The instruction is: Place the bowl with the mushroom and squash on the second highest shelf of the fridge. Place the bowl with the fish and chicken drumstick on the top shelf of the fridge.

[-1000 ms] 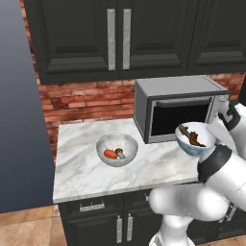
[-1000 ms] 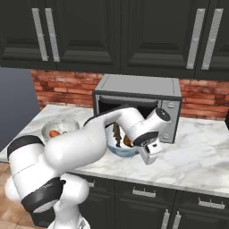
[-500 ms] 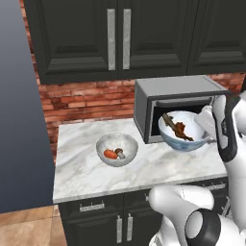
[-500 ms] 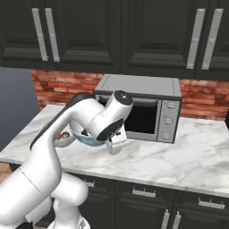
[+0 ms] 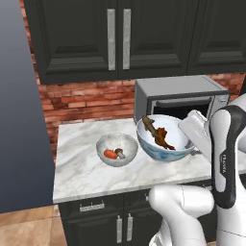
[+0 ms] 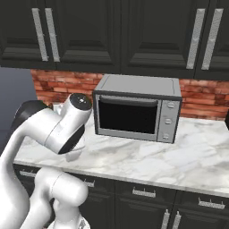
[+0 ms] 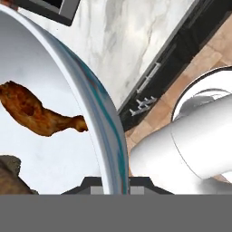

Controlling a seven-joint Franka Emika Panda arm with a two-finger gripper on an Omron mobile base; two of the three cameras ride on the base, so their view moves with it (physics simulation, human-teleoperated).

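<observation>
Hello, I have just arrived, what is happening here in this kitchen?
The robot arm holds the bowl with the fish and chicken drumstick above the marble counter, its fingers shut on the rim, in front of the microwave. The bowl with the mushroom and squash sits on the counter, just left of it. Neither bowl is in a fridge yet.

Grey microwave (image 6: 137, 112) on marble counter (image 6: 188, 154), door closed, control panel at its right. Brick backsplash (image 6: 203, 100) behind. Dark upper cabinets (image 6: 134, 36) above, with vertical bar handles. Dark lower cabinets (image 6: 147, 203) beneath, with horizontal handles.
</observation>
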